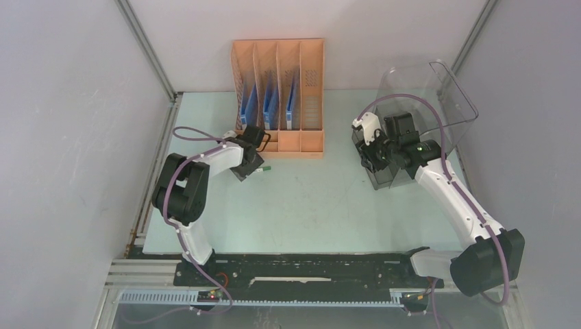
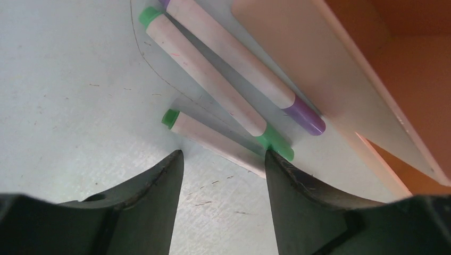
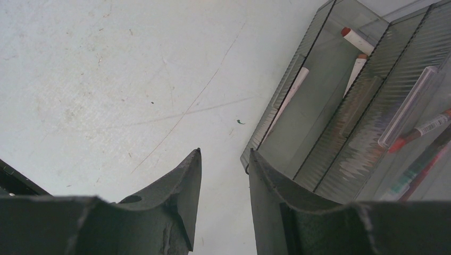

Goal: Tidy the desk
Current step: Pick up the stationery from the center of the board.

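**A:** Item one?
**B:** Tabletop (image 1: pixel 308 199): pale mint green and scuffed, lying directly under both sets of jaws.
**A:** Left jaws?
**B:** Released and spread, gripping nothing. A short green-capped marker (image 2: pixel 213 139) lies just ahead of the gap. Beyond it are a longer green-capped marker (image 2: pixel 207 79) and a purple-capped marker (image 2: pixel 239 61), side by side on the tabletop.
**A:** Containers that side?
**B:** Orange file rack (image 1: pixel 277 96), ahead and to the right of the left jaws. It has four slots, and three hold blue folders (image 1: pixel 249 106).
**A:** Right jaws?
**B:** Released with a narrow gap, bare tabletop between them.
**A:** Containers there?
**B:** Smoky drawer bin (image 3: pixel 298 143), just ahead and to the right of the right jaws. Its compartments hold red-capped markers (image 3: pixel 357 40) and a red pen (image 3: pixel 420 133).
**A:** Writing?
**B:** The pen has a white label, but the print is too small to read.
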You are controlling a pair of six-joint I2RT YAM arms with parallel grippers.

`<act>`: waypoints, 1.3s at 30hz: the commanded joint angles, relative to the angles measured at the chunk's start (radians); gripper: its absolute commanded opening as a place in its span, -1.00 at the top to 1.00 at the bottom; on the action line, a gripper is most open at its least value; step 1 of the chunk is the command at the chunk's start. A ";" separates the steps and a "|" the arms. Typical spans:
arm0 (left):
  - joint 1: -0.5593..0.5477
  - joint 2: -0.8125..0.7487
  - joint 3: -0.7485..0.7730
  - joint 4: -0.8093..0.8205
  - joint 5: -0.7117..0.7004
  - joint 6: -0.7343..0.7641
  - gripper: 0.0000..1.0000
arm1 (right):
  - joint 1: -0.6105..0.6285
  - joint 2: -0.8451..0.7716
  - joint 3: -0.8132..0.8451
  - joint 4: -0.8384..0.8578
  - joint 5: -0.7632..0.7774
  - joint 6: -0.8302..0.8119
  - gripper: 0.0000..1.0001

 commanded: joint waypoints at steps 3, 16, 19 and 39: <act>-0.005 0.002 0.006 -0.032 -0.002 -0.007 -0.13 | 0.007 -0.033 -0.003 0.002 -0.014 -0.011 0.09; -0.025 -0.149 -0.167 0.049 0.048 0.053 0.54 | 0.009 -0.047 -0.002 0.003 -0.026 -0.010 0.09; -0.032 -0.196 -0.220 0.080 0.072 0.084 0.81 | 0.009 -0.056 -0.003 0.001 -0.041 -0.010 0.09; -0.124 -0.721 -0.568 0.368 0.132 0.272 1.00 | 0.076 -0.201 -0.003 0.042 -0.659 0.025 -0.99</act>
